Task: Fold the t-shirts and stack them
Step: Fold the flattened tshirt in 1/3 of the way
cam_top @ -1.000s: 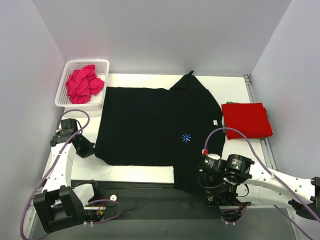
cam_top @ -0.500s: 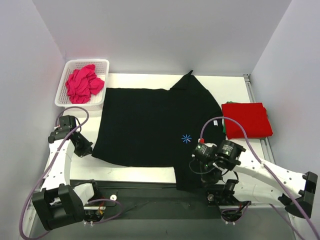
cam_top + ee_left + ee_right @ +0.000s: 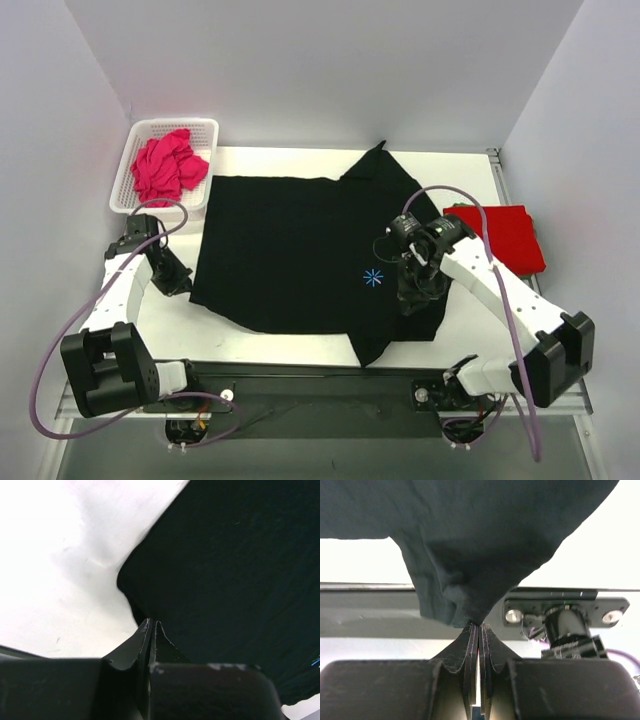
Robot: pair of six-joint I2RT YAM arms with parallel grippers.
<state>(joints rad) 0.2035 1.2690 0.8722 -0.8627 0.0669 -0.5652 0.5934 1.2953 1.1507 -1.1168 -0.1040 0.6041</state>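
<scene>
The black t-shirt (image 3: pixel 300 240) lies spread over the middle of the table. My left gripper (image 3: pixel 180 283) is shut on its near-left corner, low at the table; in the left wrist view the fingertips (image 3: pixel 151 624) pinch the cloth edge (image 3: pixel 135 605). My right gripper (image 3: pixel 408 298) is shut on the near-right hem and holds it lifted above the shirt. The cloth (image 3: pixel 485 545) bunches into the closed right gripper (image 3: pixel 479 626). The red t-shirt (image 3: pixel 497 238) lies folded at the right. The magenta-pink t-shirt (image 3: pixel 165 167) is crumpled in the basket.
The white mesh basket (image 3: pixel 165 124) stands at the far left corner. A black rail (image 3: pixel 300 375) runs along the table's near edge, with the arm bases (image 3: pixel 100 370) on it. The right arm (image 3: pixel 500 290) and its cable arch over the shirt's right side.
The right gripper has swung from the near table edge up and away over the shirt, pulling the near-right hem with it. The left gripper shifted slightly away with its corner.
</scene>
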